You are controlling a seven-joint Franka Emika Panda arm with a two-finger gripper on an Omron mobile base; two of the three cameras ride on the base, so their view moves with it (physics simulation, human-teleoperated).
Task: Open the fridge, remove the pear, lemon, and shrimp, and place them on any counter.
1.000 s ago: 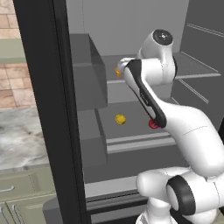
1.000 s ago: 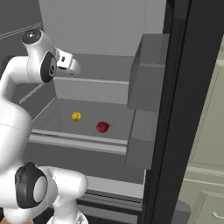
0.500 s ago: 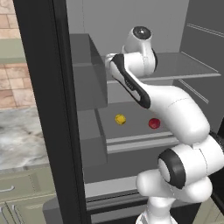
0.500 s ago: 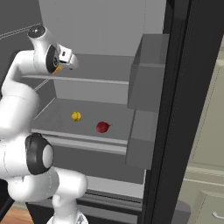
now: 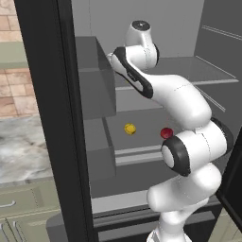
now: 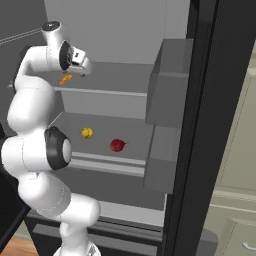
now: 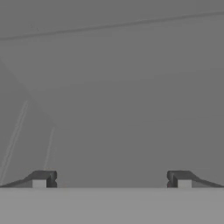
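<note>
The black fridge [image 5: 47, 118] stands open, showing its grey interior [image 6: 115, 35]. On the lower shelf lie the yellow lemon [image 5: 130, 128] [image 6: 87, 133] and, to its right, the dark-red pear [image 5: 166, 133] [image 6: 117, 145]. The thin orange shrimp [image 6: 65, 79] rests on the upper shelf. My gripper [image 6: 86, 66] hovers over that upper shelf, just right of and above the shrimp, touching nothing. In the hand view the gripper [image 7: 111, 179] is open, its fingertips [image 7: 43, 178] wide apart with only grey fridge wall ahead.
A grey door bin [image 5: 94, 80] [image 6: 167, 85] juts out close to the hand. The marble counter [image 5: 19, 151] over pale green cabinets [image 5: 23, 212] lies left of the fridge. More pale cabinets [image 6: 235, 150] stand to the right. My own arm crowds the fridge opening.
The arm's elbow has swung across and the hand has risen a little over the upper shelf. Lemon, pear and shrimp have stayed where they were.
</note>
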